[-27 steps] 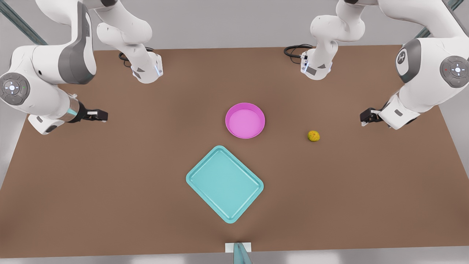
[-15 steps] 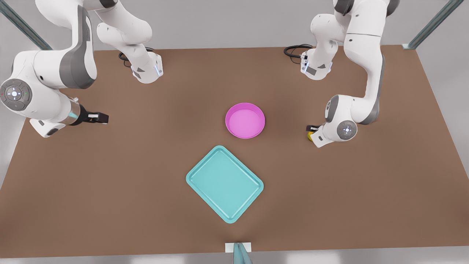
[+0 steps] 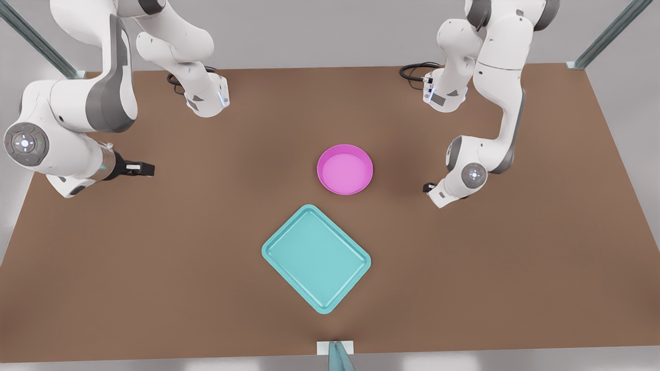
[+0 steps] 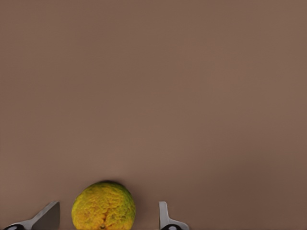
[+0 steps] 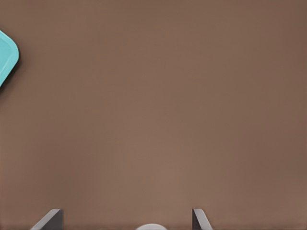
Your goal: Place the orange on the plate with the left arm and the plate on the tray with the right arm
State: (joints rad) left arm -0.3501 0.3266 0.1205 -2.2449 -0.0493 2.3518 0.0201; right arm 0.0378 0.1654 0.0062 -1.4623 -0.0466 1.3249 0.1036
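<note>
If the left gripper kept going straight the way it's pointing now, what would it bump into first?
Most likely the orange. In the left wrist view it sits between the left gripper's open jaws, gaps either side, with bare brown table behind. Depth is hard to judge, so the jaws may reach the table alongside it.

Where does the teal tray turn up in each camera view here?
Front view: the tray lies near the middle of the brown table.
Right wrist view: a corner of the tray at the picture's edge; the open right gripper waits at the front view's left.
Left wrist view: aimed elsewhere, at the orange between the open left gripper's fingers.
Shared landmark: the brown table.
</note>
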